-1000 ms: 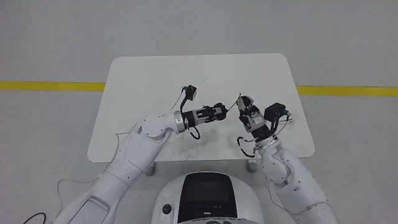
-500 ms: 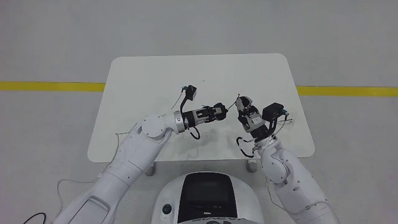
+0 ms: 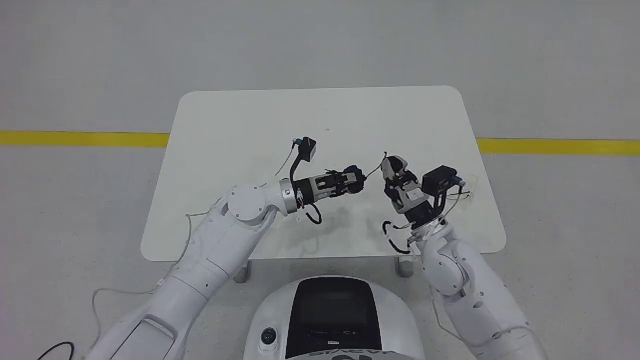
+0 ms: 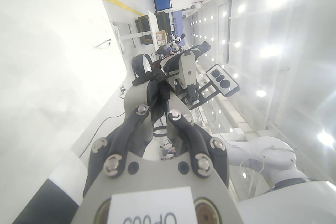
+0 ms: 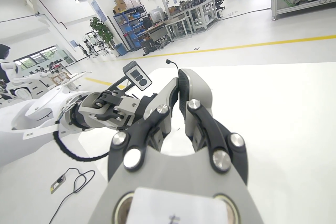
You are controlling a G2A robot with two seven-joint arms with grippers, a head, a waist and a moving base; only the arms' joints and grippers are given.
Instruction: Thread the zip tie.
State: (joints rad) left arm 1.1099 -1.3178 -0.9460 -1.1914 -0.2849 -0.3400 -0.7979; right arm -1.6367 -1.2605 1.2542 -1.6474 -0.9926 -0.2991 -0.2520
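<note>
Both hands are up over the desk [image 3: 250,130]. Right hand [image 5: 179,80] is clenched on the zip tie [image 5: 176,68], its head poking past the fingertips. Left hand [image 4: 157,83] is clenched just beside, seemingly on the tail. Advice: square the tail tip to the head slot, then feed it straight and slowly.

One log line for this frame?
zip tie: held by both, head unthreaded | left pincer: shut on zip tie | right pincer: shut on zip tie near head | pose: tips close, above table
</note>
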